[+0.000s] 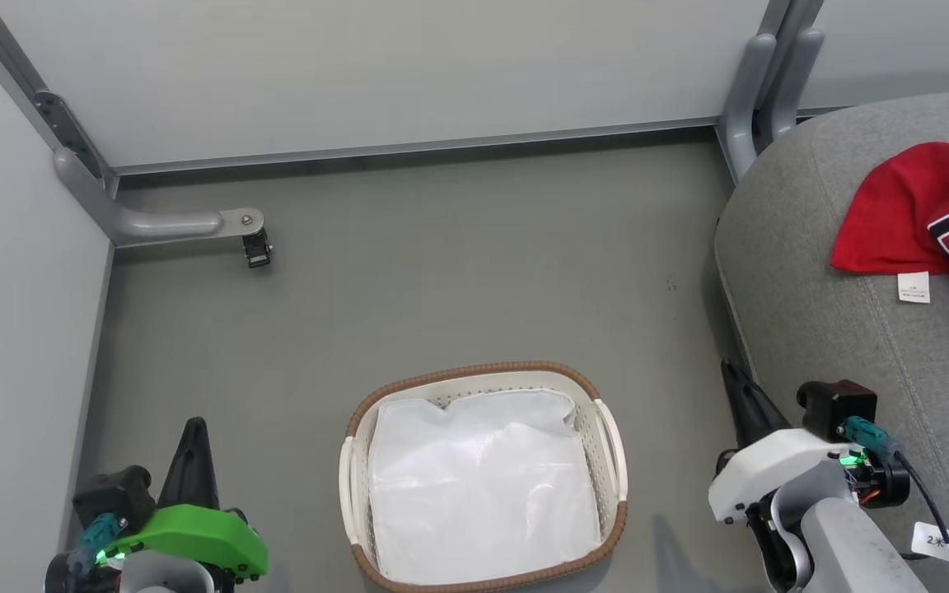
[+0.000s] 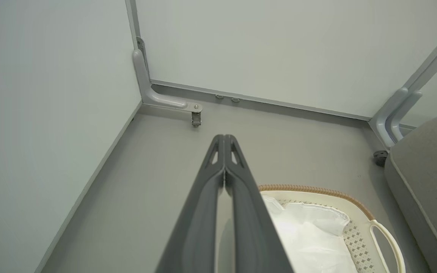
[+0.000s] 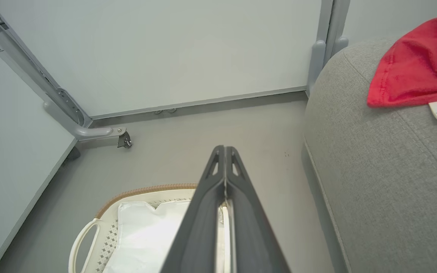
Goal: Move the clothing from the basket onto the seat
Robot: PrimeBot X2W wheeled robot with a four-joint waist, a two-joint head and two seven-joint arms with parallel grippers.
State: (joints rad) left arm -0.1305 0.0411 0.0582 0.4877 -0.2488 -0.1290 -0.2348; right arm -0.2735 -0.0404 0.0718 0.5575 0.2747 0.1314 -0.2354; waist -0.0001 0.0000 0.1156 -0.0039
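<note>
Left claw [image 1: 193,445] at 7 o'clock, right claw [image 1: 740,399] at 4 o'clock, both low and empty, fingers pressed together, one basket [image 1: 483,375] at 6 o'clock holding one white sheet [image 1: 483,486], red clothing [image 1: 903,206] atop one seat [image 1: 812,329] at 2 o'clock

The red jersey [image 1: 895,206] bears big navy, white-edged characters, cut off by the frame. Its white tag [image 1: 913,287] has print too small to read. A label [image 1: 933,541] on a cable [image 1: 922,484] starts with 2.
</note>
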